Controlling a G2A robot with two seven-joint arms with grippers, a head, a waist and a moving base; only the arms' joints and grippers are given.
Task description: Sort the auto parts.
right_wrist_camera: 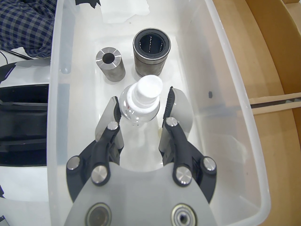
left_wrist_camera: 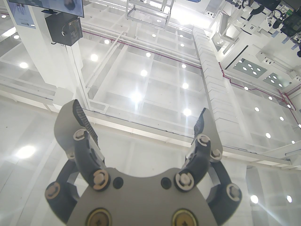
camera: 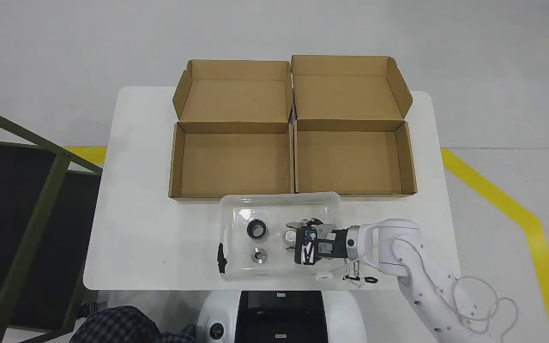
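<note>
1. Boxes (camera: 232, 163) both empty, so nothing appears sorted yet.
2. Bin (right_wrist_camera: 235, 76) holds bearing (right_wrist_camera: 151, 52), sleeve (right_wrist_camera: 110, 63) and bottle (right_wrist_camera: 138, 111), all upright.
3. Right gripper (right_wrist_camera: 143, 95) in bin, spread astride bottle, seemingly not yet pinching.
4. Left gripper (left_wrist_camera: 141, 114) spread, empty, facing ceiling.

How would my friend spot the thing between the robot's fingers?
On the white table, next to the two cardboard boxes, sits a clear plastic tub. Three parts stand inside; yours is between the fingers of the right gripper. Unlike the small grey cylinder and the black-ringed bearing, it is a see-through bottle with a white cap.
</note>
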